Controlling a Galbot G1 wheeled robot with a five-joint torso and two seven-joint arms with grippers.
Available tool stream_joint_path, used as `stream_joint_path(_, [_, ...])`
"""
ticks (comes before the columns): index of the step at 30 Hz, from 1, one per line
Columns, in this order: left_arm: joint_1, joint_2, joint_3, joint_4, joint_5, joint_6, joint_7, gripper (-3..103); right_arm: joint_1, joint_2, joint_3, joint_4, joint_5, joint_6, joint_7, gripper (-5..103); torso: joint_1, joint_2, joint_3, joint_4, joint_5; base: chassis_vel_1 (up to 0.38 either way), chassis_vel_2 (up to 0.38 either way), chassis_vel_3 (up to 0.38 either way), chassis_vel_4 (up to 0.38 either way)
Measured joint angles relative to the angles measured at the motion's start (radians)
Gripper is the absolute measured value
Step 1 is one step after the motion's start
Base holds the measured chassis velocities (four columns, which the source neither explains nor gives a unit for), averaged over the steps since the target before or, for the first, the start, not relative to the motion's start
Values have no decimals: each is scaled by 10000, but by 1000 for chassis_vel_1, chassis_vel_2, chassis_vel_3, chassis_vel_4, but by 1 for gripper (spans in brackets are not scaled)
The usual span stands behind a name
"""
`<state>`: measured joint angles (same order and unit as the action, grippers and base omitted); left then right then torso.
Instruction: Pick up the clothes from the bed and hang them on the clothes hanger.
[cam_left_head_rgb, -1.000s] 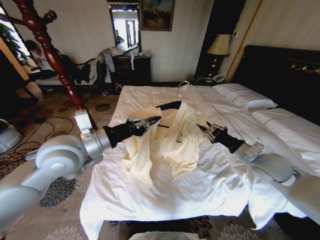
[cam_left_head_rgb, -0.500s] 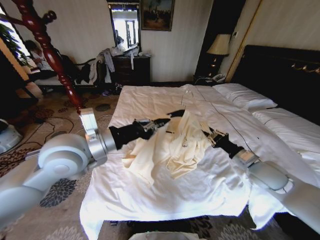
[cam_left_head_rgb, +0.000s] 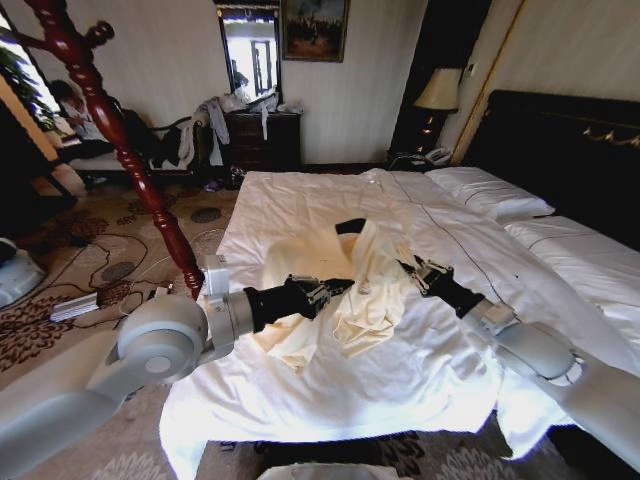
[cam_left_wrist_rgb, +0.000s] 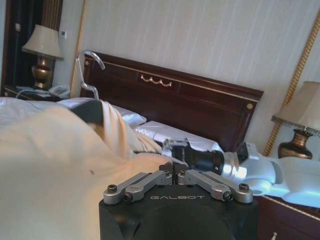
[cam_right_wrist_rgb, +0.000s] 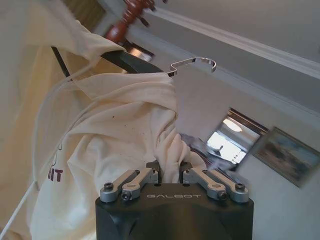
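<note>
The cream clothes (cam_left_head_rgb: 372, 285) hang bunched above the bed (cam_left_head_rgb: 400, 385), draped over the black clothes hanger (cam_left_head_rgb: 350, 226), whose silver hook (cam_right_wrist_rgb: 192, 62) sticks up. My right gripper (cam_left_head_rgb: 412, 270) is part open with a fold of the shirt (cam_right_wrist_rgb: 125, 125) between its fingers, seen up close in the right wrist view. My left gripper (cam_left_head_rgb: 335, 288) reaches in from the other side, low against the shirt's fabric (cam_left_wrist_rgb: 55, 165). Its fingers (cam_left_wrist_rgb: 150, 179) are together at the cloth's edge. A dark emblem (cam_right_wrist_rgb: 55, 175) shows on the shirt.
A red-brown wooden coat stand (cam_left_head_rgb: 120, 130) rises at the bed's left. White pillows (cam_left_head_rgb: 490, 195) and a dark headboard (cam_left_head_rgb: 570, 150) lie to the right. A lamp (cam_left_head_rgb: 438, 90) and a dresser (cam_left_head_rgb: 262, 138) with other garments stand at the back wall.
My left gripper has dropped from beside the hanger's black end to lower on the shirt, nearer the robot. The shirt has gathered tighter. The right gripper has barely moved.
</note>
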<state>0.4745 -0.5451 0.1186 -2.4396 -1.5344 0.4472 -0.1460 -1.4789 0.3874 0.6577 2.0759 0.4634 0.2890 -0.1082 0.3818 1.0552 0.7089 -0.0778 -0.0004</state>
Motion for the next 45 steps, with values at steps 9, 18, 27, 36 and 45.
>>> stream_joint_path(9, [-111, 244, -335, -306, -214, 27, 219, 0, -184, 476, -80, -348, -1861, 212, -518, 15, 0, 0, 0, 0, 3, 0, 0, 0, 0])
stream_joint_path(18, [-503, -255, 459, 121, 52, 100, 377, 0, -401, 931, -475, -525, -3181, 870, -1029, 15, 0, 0, 0, -1, 3, 0, 0, 0, 0])
stream_joint_path(27, [-1986, -1225, 1986, 941, 158, 66, 422, 0, -371, 1071, -468, -738, -3619, 1286, -1589, 15, 0, 0, 0, -3, 4, 0, 0, 0, 0])
stream_joint_path(36, [-2573, -1572, 2777, 1069, 284, 62, 560, 0, -305, 1160, -316, -849, -3857, 1735, -1927, 15, 0, 0, 0, -2, 5, 0, 0, 0, 0])
stream_joint_path(45, [-2400, -1394, 3238, 886, 1476, 9, 709, 7, -244, 861, -287, -251, -1787, 1656, -1810, 15, 0, 0, 0, -1, 3, 0, 0, 0, 0])
